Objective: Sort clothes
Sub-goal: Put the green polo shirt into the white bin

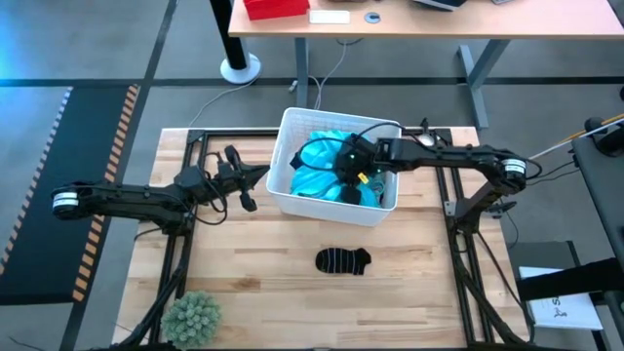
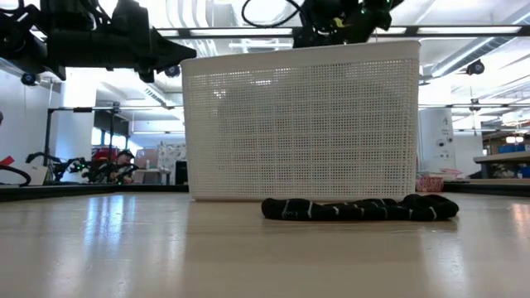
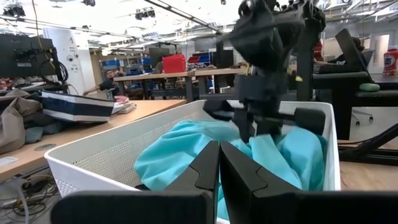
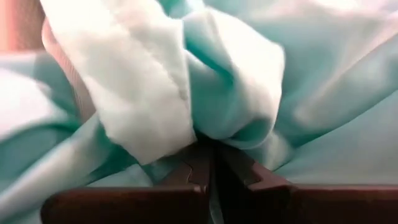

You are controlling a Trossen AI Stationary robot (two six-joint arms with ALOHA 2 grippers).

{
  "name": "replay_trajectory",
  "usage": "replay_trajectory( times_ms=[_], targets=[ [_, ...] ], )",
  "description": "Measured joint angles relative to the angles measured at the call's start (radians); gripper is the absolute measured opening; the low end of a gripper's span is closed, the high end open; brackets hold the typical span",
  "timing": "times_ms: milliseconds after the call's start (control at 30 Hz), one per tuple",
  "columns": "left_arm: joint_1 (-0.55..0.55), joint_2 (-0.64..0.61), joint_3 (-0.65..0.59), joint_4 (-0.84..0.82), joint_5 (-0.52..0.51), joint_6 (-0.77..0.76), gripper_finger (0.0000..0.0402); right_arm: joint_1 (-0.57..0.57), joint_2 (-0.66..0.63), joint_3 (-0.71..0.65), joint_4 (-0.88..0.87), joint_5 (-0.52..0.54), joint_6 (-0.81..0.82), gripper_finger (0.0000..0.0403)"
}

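The wooden table carries everything, and I take the white basket as the landmark, because all the work turns around it. It stands near the far middle of the table, so both arms can reach it from their own side.

Inside the basket lies the turquoise garment, the biggest piece of the clothes to see, heaped up and filling most of it. Some darker fabric seems to lie under it at the near wall, but I cannot tell which piece it is.

The right arm reaches from the right side over the basket rim, and the right gripper is down in the heap. In the right wrist view its fingers are together, and folds of the turquoise garment bunch up right at the tips, so I judge it is clamped on this cloth, probably to lift it out for sorting. How firm the hold is, I cannot tell.

The left arm waits just beside the left wall of the basket. The left gripper has its fingers closed together on nothing, and it points toward the basket; it looks ready to help but holds no cloth.

In front of the basket, on the near side and apart from it, the dark striped sock lies flat on the wood, maybe already sorted out as a separate kind.

Far from the basket, at the near left corner of the table, sits the green succulent-like plant, which is no part of the clothes.
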Motion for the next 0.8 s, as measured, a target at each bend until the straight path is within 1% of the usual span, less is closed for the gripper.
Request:
replay_trajectory(
  times_ms=[233,467,667,800],
  targets=[
    [0.000,0.000,0.000,-0.001,0.000,0.000,0.0000,0.024,0.000,0.099,-0.079,0.072,-0.047,0.0000],
    [0.000,0.000,0.000,-0.003,0.000,0.000,0.0000,0.059,-0.014,0.171,-0.089,0.085,-0.073,0.0000],
    [0.000,0.000,0.000,-0.005,0.000,0.000,0.0000,0.092,-0.069,0.183,-0.078,0.122,-0.091,0.0000],
    [0.000,0.000,0.000,-0.008,0.000,0.000,0.0000,0.103,-0.115,0.183,-0.070,0.124,-0.087,0.0000]
  ],
)
